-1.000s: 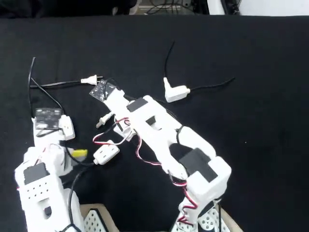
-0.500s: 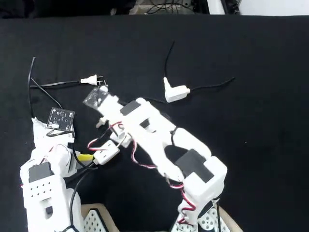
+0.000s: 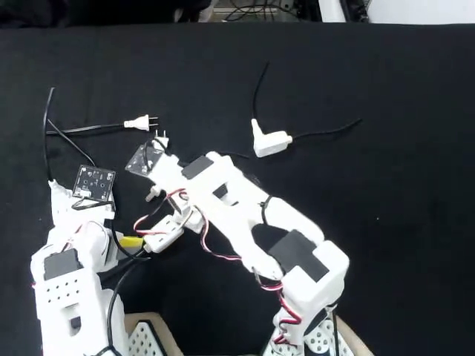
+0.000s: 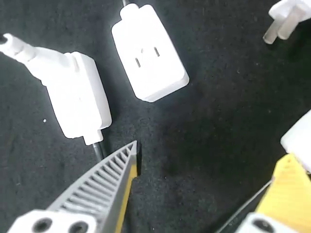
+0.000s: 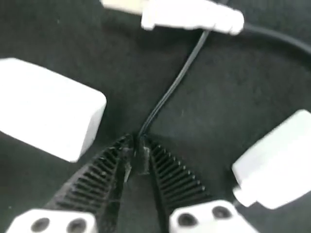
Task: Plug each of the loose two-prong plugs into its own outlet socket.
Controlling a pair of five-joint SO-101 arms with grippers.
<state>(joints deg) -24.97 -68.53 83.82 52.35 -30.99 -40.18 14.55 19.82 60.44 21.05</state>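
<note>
**Right gripper pinches a cable; left gripper hangs spread over the socket**

The right gripper has its ribbed fingers pressed together on a thin black cable. The cable runs from the fingertips toward the rear of a small plug lying on the cloth. The wrist view does not settle whether it is that plug's own cord. A white block lies on one side of the pinched cable and another white body on the other side, both clear of the fingers.

The left gripper is spread wide, with its grey finger and its yellow finger well apart and nothing between them. Just beyond the grey fingertip lies an adapter with a cord at one end. Beside the adapter, and apart from it, the socket lies face up with both slots bare.

From above, the socket lies near the table's front-left corner, between the two arms. A straight plug lies farther back toward the left edge, unplugged, its cord trailing to that edge. An angled plug rests near the table's middle, seated in a socket whose cord leads toward the right edge.
</note>
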